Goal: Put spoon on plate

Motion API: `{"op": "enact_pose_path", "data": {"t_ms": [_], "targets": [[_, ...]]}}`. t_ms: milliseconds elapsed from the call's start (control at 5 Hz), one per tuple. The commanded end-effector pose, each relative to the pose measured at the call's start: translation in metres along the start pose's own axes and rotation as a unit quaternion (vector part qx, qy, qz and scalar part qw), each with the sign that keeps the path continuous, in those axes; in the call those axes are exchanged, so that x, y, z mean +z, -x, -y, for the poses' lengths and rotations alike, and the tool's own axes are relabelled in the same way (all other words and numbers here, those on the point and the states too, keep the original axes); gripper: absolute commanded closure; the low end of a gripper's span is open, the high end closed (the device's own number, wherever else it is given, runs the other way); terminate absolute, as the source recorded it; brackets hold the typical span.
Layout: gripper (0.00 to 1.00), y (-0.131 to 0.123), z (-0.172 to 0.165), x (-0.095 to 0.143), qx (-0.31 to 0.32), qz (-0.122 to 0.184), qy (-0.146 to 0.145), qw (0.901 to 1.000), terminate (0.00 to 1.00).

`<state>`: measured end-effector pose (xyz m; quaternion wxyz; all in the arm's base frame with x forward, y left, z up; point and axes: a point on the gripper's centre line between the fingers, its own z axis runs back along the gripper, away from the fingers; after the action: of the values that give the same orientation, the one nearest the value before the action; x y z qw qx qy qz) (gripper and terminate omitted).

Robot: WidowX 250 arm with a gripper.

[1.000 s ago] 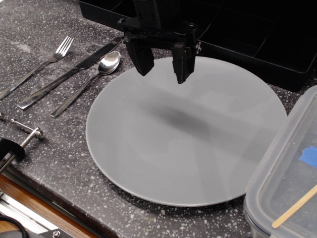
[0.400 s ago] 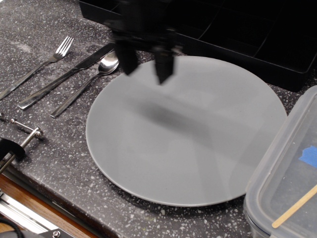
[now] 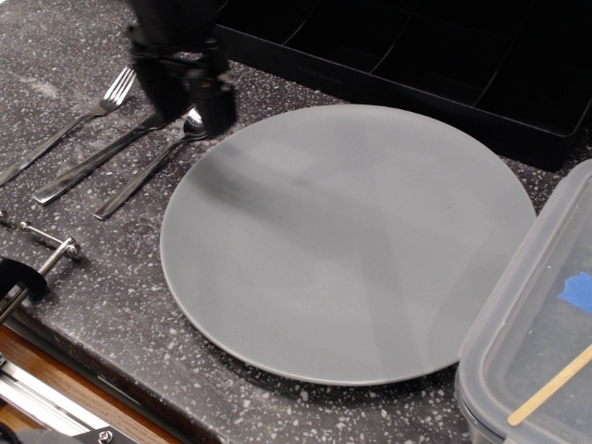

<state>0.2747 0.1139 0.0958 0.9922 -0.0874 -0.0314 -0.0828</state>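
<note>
The silver spoon [image 3: 143, 176] lies on the speckled counter left of the plate, handle pointing to the lower left. Its bowl is mostly hidden behind my gripper. The large flat grey plate [image 3: 351, 240] lies in the middle and holds nothing. My black gripper [image 3: 190, 104] hangs over the spoon's bowl, at the plate's upper left edge. Its two fingers stand apart, so it is open and holds nothing. It is motion-blurred.
A silver fork [image 3: 69, 129] and a table knife [image 3: 97, 162] lie left of the spoon, parallel to it. A black compartment tray [image 3: 444, 65] runs along the back. A clear plastic container [image 3: 536, 324] stands at the right. A metal clamp [image 3: 42, 250] sits at the counter's front left edge.
My gripper has moved left, from above the plate's upper part to above the spoon's bowl. It stayed open. The spoon, plate and other cutlery have not moved.
</note>
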Motion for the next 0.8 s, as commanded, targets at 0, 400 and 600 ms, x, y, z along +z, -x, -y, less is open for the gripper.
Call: {"op": "enact_pose_path", "data": {"t_ms": [0,400,600], "targets": [[0.00,-0.005,-0.043,-0.004,-0.030,-0.002,-0.020,0.9994,0.00],[0.00,-0.018,-0.049,-0.031,-0.044,-0.024,-0.045,0.9977,0.00],[0.00,-0.023,-0.055,-0.043,-0.043,-0.023,-0.065,0.9967,0.00]]}}
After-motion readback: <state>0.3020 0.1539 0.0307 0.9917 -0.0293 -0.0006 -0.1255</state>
